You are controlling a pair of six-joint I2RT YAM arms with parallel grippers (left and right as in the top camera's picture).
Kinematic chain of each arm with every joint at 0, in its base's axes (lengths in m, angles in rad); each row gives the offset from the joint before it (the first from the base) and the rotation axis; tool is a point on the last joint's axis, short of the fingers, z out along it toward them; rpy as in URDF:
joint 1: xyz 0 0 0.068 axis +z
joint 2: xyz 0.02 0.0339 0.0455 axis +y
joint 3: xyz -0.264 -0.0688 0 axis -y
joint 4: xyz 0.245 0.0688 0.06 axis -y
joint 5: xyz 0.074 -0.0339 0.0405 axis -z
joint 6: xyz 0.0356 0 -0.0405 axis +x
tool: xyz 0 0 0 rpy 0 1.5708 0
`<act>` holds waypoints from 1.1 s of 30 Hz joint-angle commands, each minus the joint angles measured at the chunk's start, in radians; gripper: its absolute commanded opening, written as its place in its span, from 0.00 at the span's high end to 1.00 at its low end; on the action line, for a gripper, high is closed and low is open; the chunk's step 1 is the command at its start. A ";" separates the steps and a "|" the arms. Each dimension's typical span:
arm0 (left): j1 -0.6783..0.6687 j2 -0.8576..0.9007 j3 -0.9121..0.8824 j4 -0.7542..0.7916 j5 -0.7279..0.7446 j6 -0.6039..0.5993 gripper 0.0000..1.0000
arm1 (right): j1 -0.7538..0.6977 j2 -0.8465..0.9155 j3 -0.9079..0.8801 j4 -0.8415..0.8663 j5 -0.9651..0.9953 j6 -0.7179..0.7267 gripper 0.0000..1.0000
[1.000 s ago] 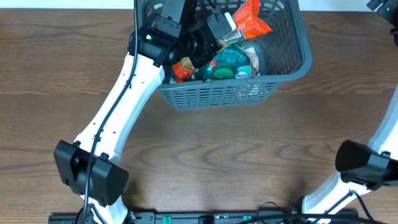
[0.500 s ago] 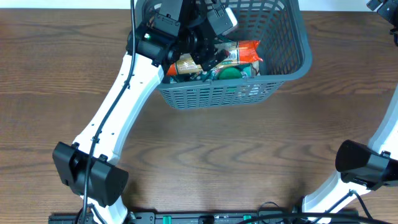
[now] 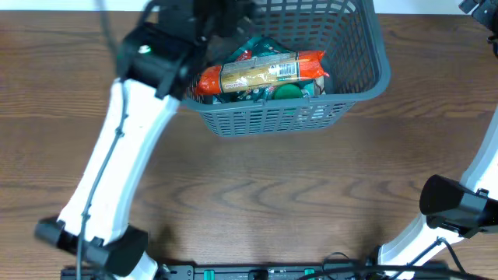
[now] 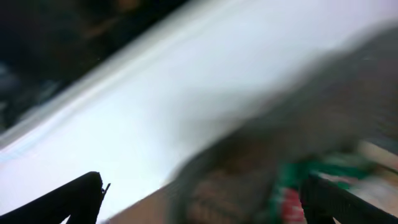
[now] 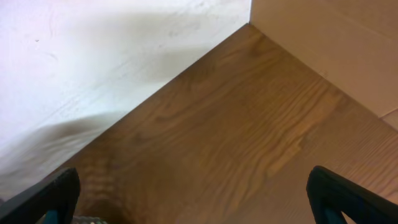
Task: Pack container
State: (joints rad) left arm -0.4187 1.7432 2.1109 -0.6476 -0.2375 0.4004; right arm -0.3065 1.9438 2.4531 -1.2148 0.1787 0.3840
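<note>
The container (image 3: 366,78), a dark grey slotted basket, stands at the back centre of the table. A long orange packet (image 3: 261,71) lies flat across the top of its contents, above a green item (image 3: 289,90). My left gripper (image 4: 202,186) is open and empty. The left wrist view is motion-blurred, with only a smear of grey basket and green-red packaging (image 4: 292,186) between the fingers. Overhead, the left wrist (image 3: 206,12) sits blurred at the basket's back left corner. My right gripper (image 5: 193,180) is open and empty above bare wood near the far right table corner.
A white wall (image 5: 112,56) meets the wooden tabletop (image 3: 257,194) along its back edge. The right arm's base (image 3: 455,204) stands at the front right and the left arm's base (image 3: 93,245) at the front left.
The left gripper opened and let go of the orange packet, which dropped flat onto the basket's contents. The left arm then swung back and to the left. The right arm stayed still.
</note>
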 commanded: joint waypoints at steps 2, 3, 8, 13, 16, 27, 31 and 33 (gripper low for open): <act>0.089 -0.039 0.019 -0.045 -0.336 -0.223 0.02 | -0.001 -0.009 0.002 -0.002 0.004 0.012 0.01; 0.114 -0.048 0.019 -0.071 -0.341 -0.257 0.02 | -0.001 -0.009 0.002 -0.002 0.004 0.012 0.01; 0.236 -0.092 0.019 -0.199 -0.338 -0.421 0.02 | -0.001 -0.009 0.002 -0.002 0.004 0.012 0.01; 0.307 -0.111 0.019 -0.247 -0.246 -0.428 0.01 | -0.001 -0.009 0.002 -0.002 0.004 0.012 0.01; 0.314 -0.111 0.019 -0.265 -0.238 -0.428 0.02 | -0.001 -0.009 0.002 -0.002 0.004 0.012 0.01; 0.314 -0.111 0.019 -0.283 -0.238 -0.428 0.01 | -0.001 -0.009 0.002 -0.002 0.004 0.012 0.01; 0.314 -0.111 0.019 -0.283 -0.238 -0.428 0.01 | -0.001 -0.009 0.002 -0.002 0.004 0.012 0.01; 0.314 -0.111 0.019 -0.283 -0.238 -0.428 0.01 | -0.001 -0.009 0.002 -0.002 0.004 0.012 0.01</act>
State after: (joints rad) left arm -0.1074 1.6470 2.1220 -0.9279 -0.4774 -0.0082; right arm -0.3065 1.9438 2.4531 -1.2148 0.1787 0.3840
